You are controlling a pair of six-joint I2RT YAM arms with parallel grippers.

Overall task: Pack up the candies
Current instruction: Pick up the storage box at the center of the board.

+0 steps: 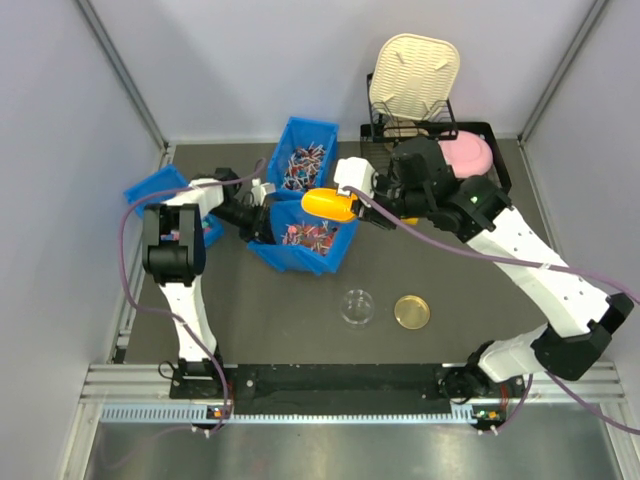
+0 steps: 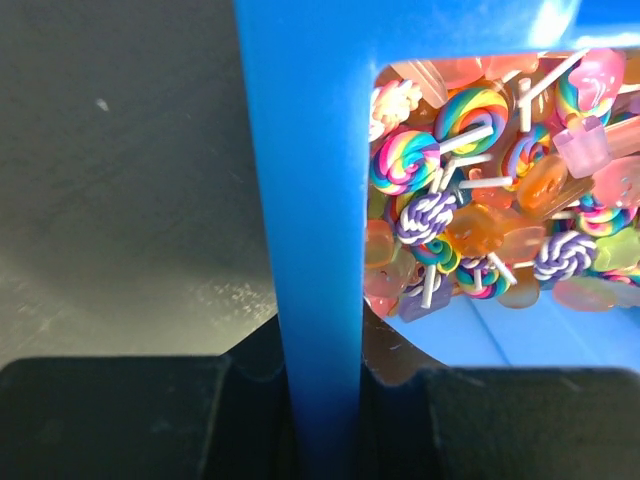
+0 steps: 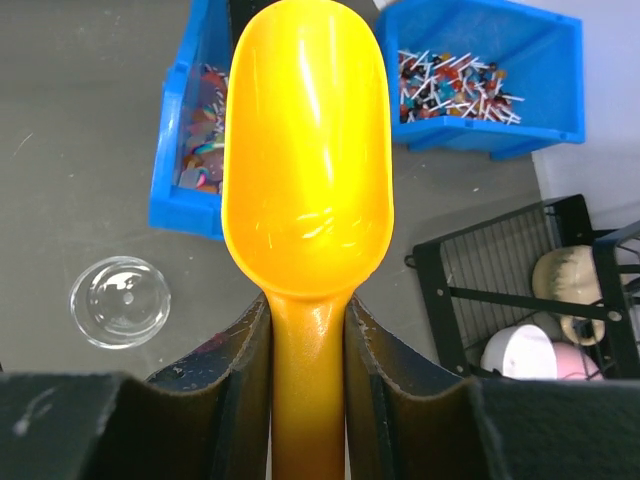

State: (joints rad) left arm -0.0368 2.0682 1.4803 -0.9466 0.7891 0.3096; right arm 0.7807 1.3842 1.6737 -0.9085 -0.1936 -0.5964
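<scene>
Grey panel walls close in a dark table (image 1: 300, 340) where three blue bins stand. The candies (image 1: 310, 236), a bright heap of swirled lollipops and orange and pink pieces (image 2: 480, 230), lie in the nearest bin (image 1: 300, 262), which sits skewed near the table's middle. The left pincer (image 1: 262, 228) is clamped on that bin's left wall (image 2: 300, 180), one finger inside and one outside. The right pincer (image 3: 308, 330) is closed around the handle of a yellow scoop (image 3: 308, 170), whose bowl hangs over the bin's far right corner (image 1: 328, 204). A small clear glass jar (image 1: 357, 307) and a gold lid (image 1: 411, 311) rest side by side, apart, nearer the arm bases. Behind, a second bin (image 1: 305, 150) holds stick sweets. A wire rack (image 1: 375, 130) carries a cream plate (image 1: 415, 70) beside a pink bowl (image 1: 465, 155).
</scene>
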